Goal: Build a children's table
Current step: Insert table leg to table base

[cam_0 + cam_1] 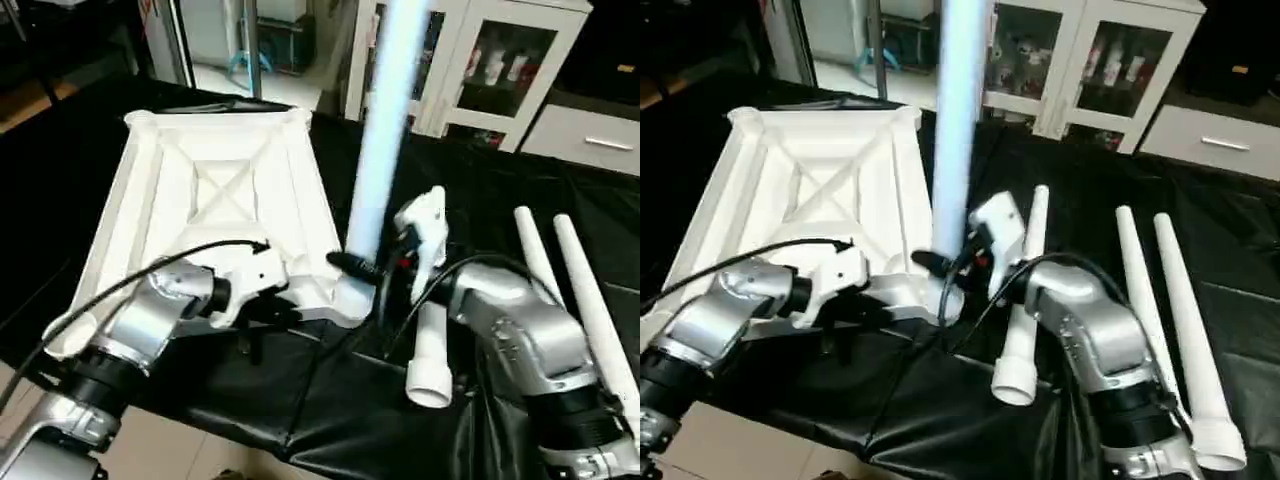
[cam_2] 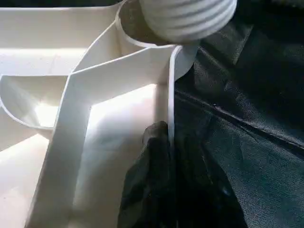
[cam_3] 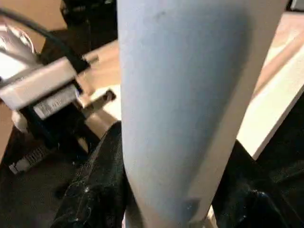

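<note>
Tabletop of white ribbed plastic [image 1: 215, 190] lies upside down on the black cloth [image 1: 350, 400], we pinch its near rim with left gripper [image 2: 171, 156], and right gripper [image 1: 385, 268] grasps the upright white tube leg [image 1: 385, 130] at the corner socket [image 1: 352, 297].

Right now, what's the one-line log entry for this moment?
left gripper: shut on tabletop rim | right gripper: holding upright leg over corner socket | spare legs: lying on table
</note>
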`<state>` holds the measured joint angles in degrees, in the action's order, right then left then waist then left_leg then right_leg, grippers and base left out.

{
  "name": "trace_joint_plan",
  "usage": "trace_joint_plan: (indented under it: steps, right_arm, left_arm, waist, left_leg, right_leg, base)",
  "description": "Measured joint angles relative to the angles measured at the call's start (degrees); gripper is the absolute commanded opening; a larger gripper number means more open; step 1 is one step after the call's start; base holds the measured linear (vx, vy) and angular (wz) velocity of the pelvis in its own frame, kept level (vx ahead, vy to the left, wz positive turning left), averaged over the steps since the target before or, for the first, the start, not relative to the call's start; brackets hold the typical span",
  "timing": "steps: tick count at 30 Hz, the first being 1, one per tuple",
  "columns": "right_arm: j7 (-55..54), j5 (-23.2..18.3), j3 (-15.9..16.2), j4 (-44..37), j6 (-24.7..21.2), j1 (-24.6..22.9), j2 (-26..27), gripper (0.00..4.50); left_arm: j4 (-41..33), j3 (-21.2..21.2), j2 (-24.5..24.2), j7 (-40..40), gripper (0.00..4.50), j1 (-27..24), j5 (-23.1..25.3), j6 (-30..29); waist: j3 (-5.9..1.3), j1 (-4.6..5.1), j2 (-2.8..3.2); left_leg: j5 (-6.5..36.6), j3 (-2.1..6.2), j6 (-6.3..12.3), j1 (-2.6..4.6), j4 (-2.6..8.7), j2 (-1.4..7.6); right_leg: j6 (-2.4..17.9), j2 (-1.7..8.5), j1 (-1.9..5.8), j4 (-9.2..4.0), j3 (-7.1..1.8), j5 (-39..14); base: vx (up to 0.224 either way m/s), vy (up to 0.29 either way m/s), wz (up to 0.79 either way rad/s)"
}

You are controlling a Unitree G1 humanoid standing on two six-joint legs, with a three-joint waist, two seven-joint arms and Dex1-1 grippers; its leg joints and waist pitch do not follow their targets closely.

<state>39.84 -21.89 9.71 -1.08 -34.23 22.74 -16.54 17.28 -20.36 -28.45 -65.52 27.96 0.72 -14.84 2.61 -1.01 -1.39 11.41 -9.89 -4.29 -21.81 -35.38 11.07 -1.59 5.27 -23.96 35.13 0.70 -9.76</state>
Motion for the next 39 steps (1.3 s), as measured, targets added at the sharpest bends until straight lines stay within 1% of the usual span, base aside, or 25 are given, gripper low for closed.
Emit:
trace_joint_plan:
  steps: [2, 7, 13, 17, 20, 24, 27, 31, 33, 36, 39]
  right_arm:
    - [0.0, 0.5, 0.3, 0.9, 0.2, 0.7, 0.0, 1.82]
    - [0.1, 2.4, 1.4, 4.4, 2.3, 2.8, 0.1, 1.82]
    - [0.7, 2.9, 1.8, 8.2, 3.1, 5.3, 1.2, 1.82]
    - [1.0, 2.9, 1.7, 9.5, 3.6, 5.7, 1.9, 1.82]
    - [1.1, 2.2, 1.0, 10.3, 3.6, 5.6, 2.3, 1.82]
    - [1.1, 1.5, -0.4, 10.4, 4.0, 4.4, 2.4, 1.82]
    - [1.0, 1.4, -0.7, 10.6, 5.1, 3.7, 2.8, 1.82]
    - [0.5, 0.5, -2.6, 10.8, 6.5, 1.9, 3.9, 1.82]
    - [0.2, 0.0, -3.2, 10.8, 7.4, 1.0, 4.3, 1.82]
    - [-0.3, -1.0, -4.9, 10.2, 9.7, -1.8, 5.4, 1.82]
    - [-0.8, -1.1, -5.5, 10.0, 11.9, -3.5, 6.2, 1.82]
  left_arm:
    - [-0.3, 0.2, 0.0, 0.2, 0.0, -0.3, 0.0, 0.0]
    - [-1.4, 0.3, -0.1, 0.7, 0.0, -0.9, 0.0, -0.6]
    - [-2.5, 0.5, -0.5, 0.9, 0.0, -1.5, 0.1, -1.3]
    - [-2.5, 0.8, -0.5, 0.9, 0.0, -1.7, 0.1, -1.6]
    - [-2.5, 0.9, -0.5, 0.9, 0.0, -1.7, 0.1, -1.7]
    - [-2.5, 0.9, -0.5, 0.9, 0.0, -1.7, 0.1, -1.9]
    - [-2.5, 1.0, -0.4, 0.9, 0.0, -1.7, 0.1, -2.2]
    - [-2.5, 1.0, -0.4, 1.0, 0.0, -1.7, 0.1, -2.2]
    - [-2.5, 1.0, -0.3, 1.0, 0.0, -1.7, 0.1, -2.2]
    - [-2.4, 1.0, 0.2, 1.1, 0.0, -1.7, 0.2, -2.3]
    - [-2.3, 1.0, 0.6, 1.2, 0.0, -1.8, 0.2, -2.3]
  waist:
    - [0.0, -0.02, -0.01]
    - [-0.02, -0.06, -0.04]
    - [-0.05, 0.27, -0.11]
    - [-0.11, 0.61, -0.19]
    - [-0.14, 0.7, -0.25]
    - [-0.17, 0.66, -0.25]
    - [-0.17, 0.67, -0.25]
    - [-0.18, 0.69, -0.26]
    - [-0.2, 0.69, -0.23]
    - [-0.3, 0.58, -0.15]
    - [-0.39, 0.58, -0.09]
  left_leg:
    - [0.0, -0.01, 0.0, 0.0, 0.0, 0.0]
    - [0.0, -0.03, 0.01, -0.01, 0.0, 0.0]
    - [0.0, -0.05, 0.02, -0.02, 0.01, 0.01]
    - [0.0, -0.03, 0.01, 0.0, 0.0, 0.01]
    - [0.0, -0.03, 0.02, 0.01, 0.0, 0.0]
    - [0.0, -0.03, 0.01, 0.0, 0.01, 0.0]
    - [0.0, -0.03, 0.02, 0.02, 0.01, 0.01]
    - [0.0, -0.03, 0.02, 0.02, 0.0, 0.0]
    - [0.0, -0.03, 0.01, 0.02, 0.01, 0.0]
    - [0.0, -0.02, 0.03, 0.01, 0.02, 0.0]
    - [0.0, -0.02, 0.04, 0.01, 0.02, -0.02]
  right_leg:
    - [0.0, 0.0, 0.0, -0.01, 0.0, 0.0]
    - [0.0, 0.0, 0.0, -0.05, 0.0, 0.0]
    - [0.0, 0.0, -0.01, -0.03, 0.0, 0.0]
    - [0.0, 0.0, 0.0, -0.02, -0.01, 0.0]
    - [0.0, 0.0, 0.01, -0.03, -0.01, 0.0]
    - [0.0, 0.0, 0.01, -0.04, -0.01, 0.0]
    - [0.0, 0.0, 0.02, -0.04, 0.0, 0.0]
    - [0.0, 0.0, 0.04, -0.07, -0.01, 0.0]
    - [0.0, 0.0, 0.04, -0.07, -0.01, 0.0]
    - [0.0, 0.01, 0.05, -0.13, -0.01, 0.0]
    - [0.0, 0.02, 0.07, -0.14, 0.0, 0.0]
  base:
    - [0.0, 0.0, 0.0]
    - [0.0, 0.0, 0.0]
    - [0.0, 0.0, 0.0]
    - [0.0, 0.0, 0.0]
    - [0.0, 0.0, 0.0]
    - [0.0, 0.0, 0.0]
    - [0.0, 0.0, 0.0]
    - [0.0, 0.0, 0.0]
    - [0.0, 0.0, 0.0]
    - [0.0, 0.0, 0.0]
    - [0.0, 0.0, 0.0]
